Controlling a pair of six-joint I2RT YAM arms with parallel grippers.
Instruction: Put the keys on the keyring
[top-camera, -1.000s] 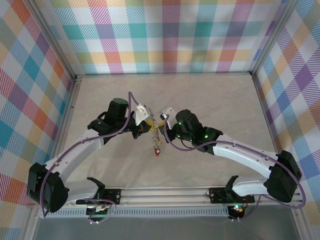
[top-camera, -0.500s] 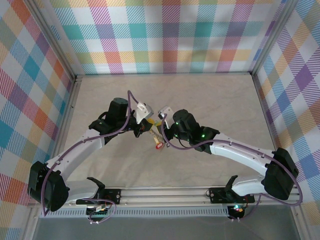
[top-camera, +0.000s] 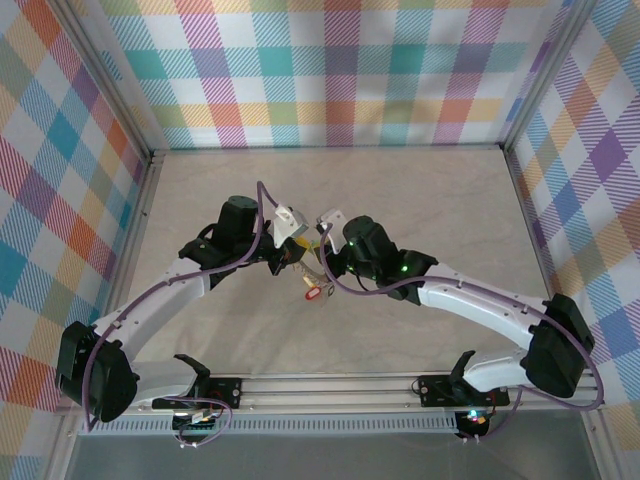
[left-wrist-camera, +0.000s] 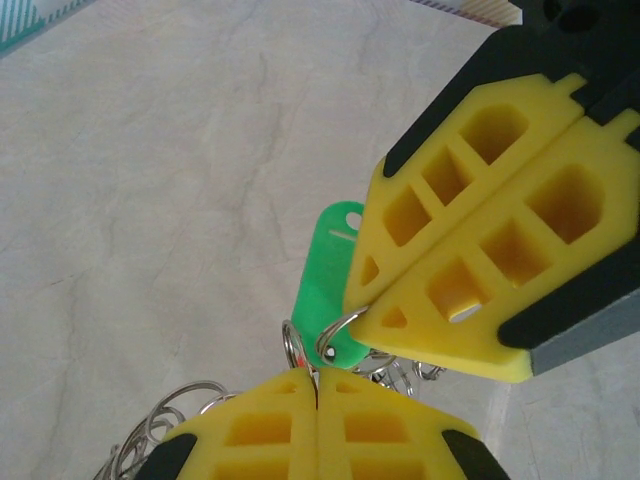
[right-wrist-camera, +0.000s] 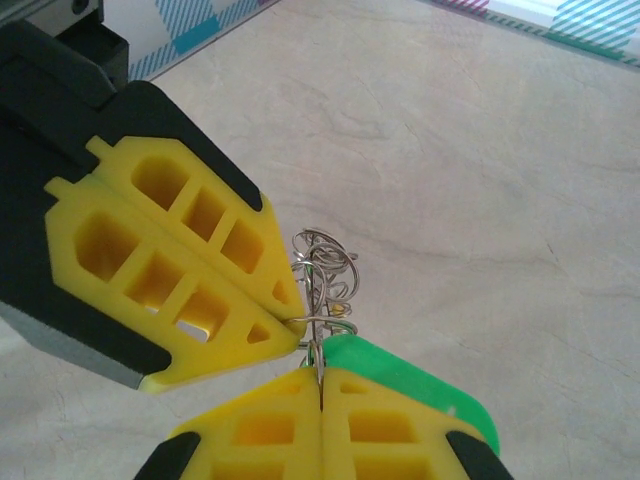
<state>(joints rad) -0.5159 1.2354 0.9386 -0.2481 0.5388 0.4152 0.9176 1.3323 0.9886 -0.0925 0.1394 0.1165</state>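
Marbled tabletop (left-wrist-camera: 150, 200); left hand (left-wrist-camera: 316, 378) seemingly pinches keyring (left-wrist-camera: 291, 346).

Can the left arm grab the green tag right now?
Probably not. The left gripper is shut on a wire ring, so it is busy, and the right gripper pinches the small loop beside the green tag, crowding it.

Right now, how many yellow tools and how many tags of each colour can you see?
Yellow tools: 2 (left tool, right tool), both shut on the silver rings
Green tag: 1
Red tag: 1
Total: 4
The silver rings are too tangled to count.
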